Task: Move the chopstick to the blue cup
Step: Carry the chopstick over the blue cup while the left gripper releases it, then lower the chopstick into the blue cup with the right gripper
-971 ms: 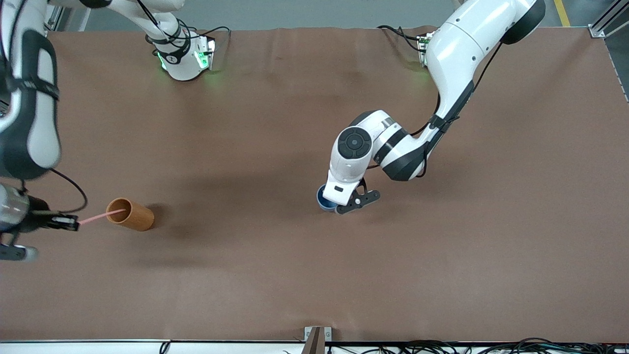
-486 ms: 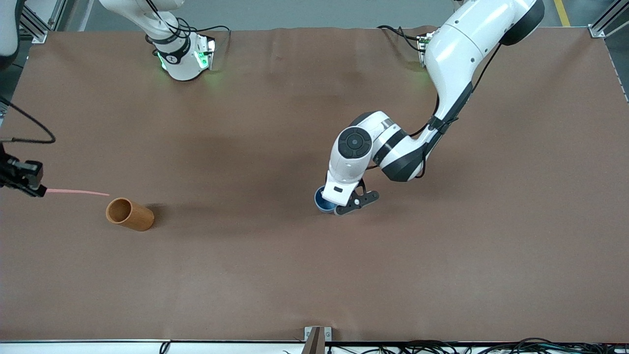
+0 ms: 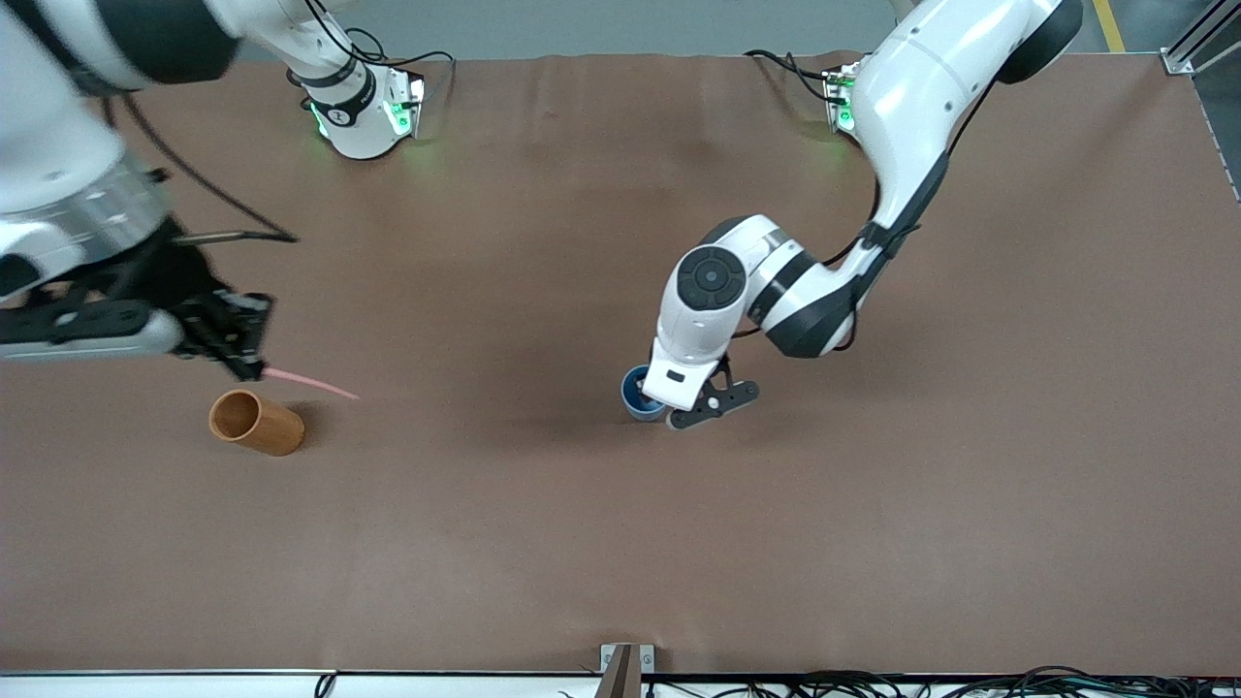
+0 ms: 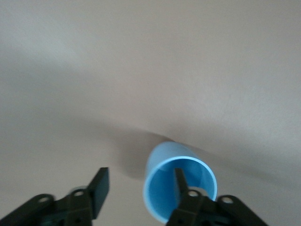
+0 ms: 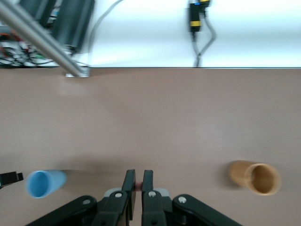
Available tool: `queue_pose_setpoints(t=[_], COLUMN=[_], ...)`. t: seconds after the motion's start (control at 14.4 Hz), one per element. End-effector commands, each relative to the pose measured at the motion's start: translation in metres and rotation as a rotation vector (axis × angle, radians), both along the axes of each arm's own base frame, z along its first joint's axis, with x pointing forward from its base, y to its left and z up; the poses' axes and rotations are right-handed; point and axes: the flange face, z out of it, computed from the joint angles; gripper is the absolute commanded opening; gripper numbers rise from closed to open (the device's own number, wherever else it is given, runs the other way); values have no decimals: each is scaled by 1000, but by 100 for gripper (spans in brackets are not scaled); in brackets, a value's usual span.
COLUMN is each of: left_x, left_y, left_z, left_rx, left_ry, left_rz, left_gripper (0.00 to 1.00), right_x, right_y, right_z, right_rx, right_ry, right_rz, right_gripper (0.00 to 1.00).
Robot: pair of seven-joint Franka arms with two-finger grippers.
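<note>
Brown table point(image 3: 873, 543), grey floor point(image 3: 620, 24), cables point(image 3: 970, 683) along its near edge

You're looking at a robotics lab, not a home or kitchen. Two white arms are bolted at the top of the front frame, their bases point(image 3: 364, 121) lit with green status lights. The desk point(image 3: 620, 543) is covered by one plain brown sheet. Aluminium framing point(image 3: 1197, 44) shows in the upper right corner, and bundled black cables point(image 3: 873, 683) run along the bottom edge. In the right wrist view you see more metal rails point(image 5: 42, 40) and a dangling cable point(image 5: 200, 33).
</note>
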Motion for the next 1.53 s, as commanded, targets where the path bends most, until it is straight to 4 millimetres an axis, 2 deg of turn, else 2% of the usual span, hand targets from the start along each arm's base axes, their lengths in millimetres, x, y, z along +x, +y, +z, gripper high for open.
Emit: queue_pose_setpoints(t=[0.0, 0.14, 0.21, 0.42, 0.55, 0.76, 0.9, 0.97, 1.11, 1.25, 1.46], left_x=[-1, 7, 16, 22, 20, 1, -15, -28, -41, -38, -39], left_y=[46, 94, 127, 208, 254, 315, 325, 330, 332, 332, 338], left_z=[92, 134, 155, 196, 218, 250, 275, 295, 316, 324, 325], left_rx=[-7, -8, -28, -61, -44, -21, -1, 10, 18, 15, 17], left_ry=[-2, 22, 19, 39, 35, 27, 29, 19, 4, -8, -8], left_rz=[-75, -145, -169, -286, -367, -495, -564, -568, -565, -559, -548], left_gripper=[100, 100, 100, 100, 100, 100, 100, 100, 100, 100, 100], right_x=[-8, -6, -8, -13, -18, -30, -37, -38, -40, -43, -53], right_y=[68, 110, 136, 198, 225, 251, 259, 260, 261, 259, 264], right_z=[-21, -43, -55, -95, -114, -135, -140, -140, -139, -142, -148], right_rx=[52, 115, 151, 240, 277, 263, 253, 249, 251, 230, 188], right_ry=[-31, -49, -65, -100, -112, -92, -83, -77, -66, -22, 24], right_rz=[-18, -87, -106, -140, -144, -108, -93, -89, -103, -132, -126], right_gripper=[1, 1, 1, 1, 1, 1, 1, 1, 1, 1, 1])
